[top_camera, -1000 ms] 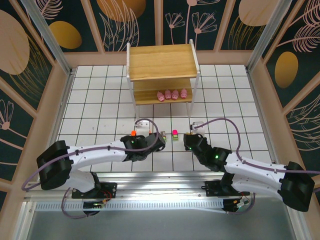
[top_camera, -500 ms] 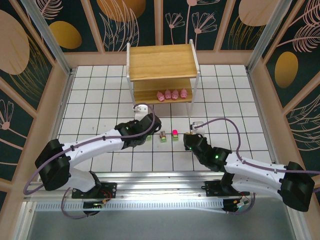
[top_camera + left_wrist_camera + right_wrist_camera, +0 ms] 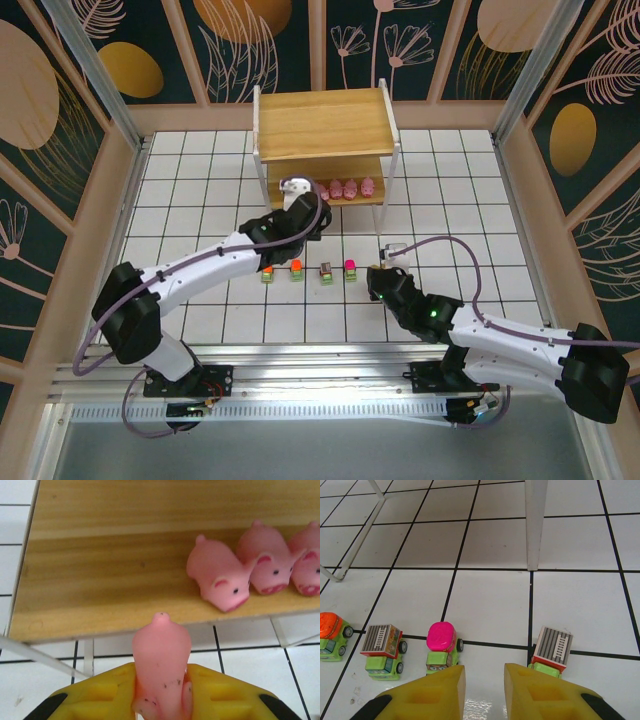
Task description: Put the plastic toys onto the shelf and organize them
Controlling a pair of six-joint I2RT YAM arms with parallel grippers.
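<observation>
My left gripper (image 3: 161,680) is shut on a pale pink pig (image 3: 161,652), held just in front of the shelf's (image 3: 100,580) lower tier; in the top view the gripper (image 3: 292,190) is at that tier's left end. Several pink pigs (image 3: 345,188) stand in a row on that tier, the nearest pig (image 3: 220,580) just right of mine. Green toys line the floor: orange-topped (image 3: 332,630), grey-topped (image 3: 382,645), magenta-topped (image 3: 441,642) and striped-topped (image 3: 551,650). My right gripper (image 3: 485,680) hovers low between the last two, partly open and holding nothing.
A white shelf leg (image 3: 536,525) stands on the tiles ahead of the right gripper. The shelf's top tier (image 3: 322,122) is bare wood. Painted walls (image 3: 90,200) fence the tiled floor on three sides.
The left arm has swung from the toy row up to the shelf's lower tier, carrying the pink pig. The right arm has not moved.
</observation>
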